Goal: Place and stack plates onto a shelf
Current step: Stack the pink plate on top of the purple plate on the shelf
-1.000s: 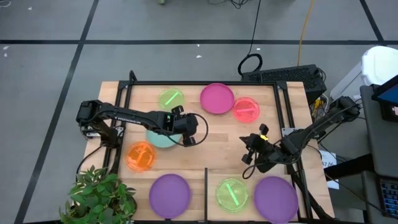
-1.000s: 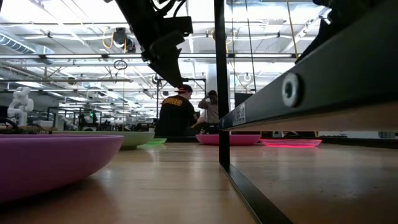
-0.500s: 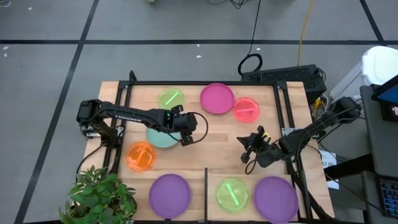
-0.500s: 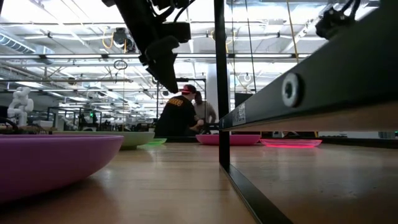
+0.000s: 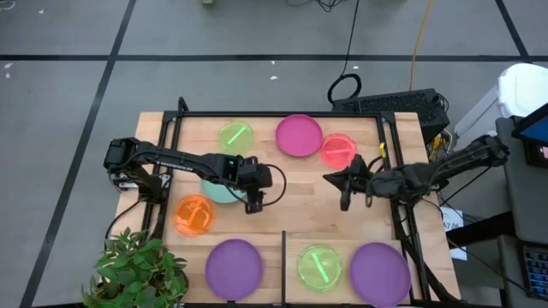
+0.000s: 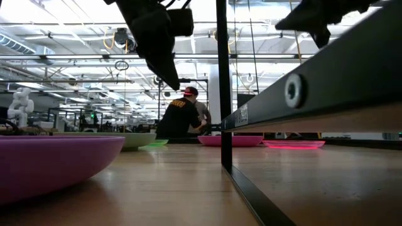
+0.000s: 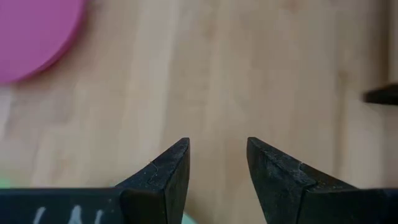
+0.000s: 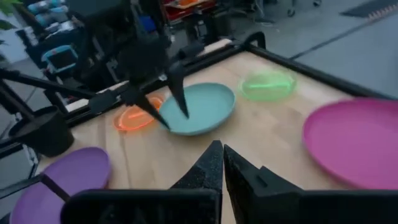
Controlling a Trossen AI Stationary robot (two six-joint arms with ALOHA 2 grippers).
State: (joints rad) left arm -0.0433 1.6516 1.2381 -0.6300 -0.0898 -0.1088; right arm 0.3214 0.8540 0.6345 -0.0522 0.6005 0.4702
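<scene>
- Pale wood tabletop (image 5: 291,184) carries everything; we read the shelf (image 5: 257,282) as the near strip, cut by the black divider bar (image 5: 283,267).
- Purple plate (image 5: 234,268) sits on the shelf left of the bar; a second purple plate (image 5: 379,274) and a green translucent plate (image 5: 319,266) sit right of it, touching or nearly so.
- Off the shelf we count five: pale teal plate (image 5: 219,189), magenta plate (image 5: 299,135), orange plate (image 5: 194,214), a far green plate (image 5: 235,135), red-pink plate (image 5: 339,151).
- Key relation: the pale teal plate lies just beside the left gripper (image 5: 253,204), on the side toward that arm's base. The wrist view agrees: a sliver of teal at the fingers' root, bare wood ahead.
- We judge the left arm far nearer this plate than the right; a round plate has no long axis, so the nearest rim edge is what the jaws would have to take.
- Left gripper jaws stand apart, nothing between them; in the low view it hangs above the table.
- Right gripper (image 5: 344,192) has its jaws pressed together, empty, hovering mid-table just shelf-side of the red-pink plate, well apart from the teal one.
- From the right wrist view, the teal plate (image 8: 202,109) shows with the left gripper (image 8: 177,111) over its near rim.
- Risk, our guess: low rim, fingers could slide over it.
</scene>
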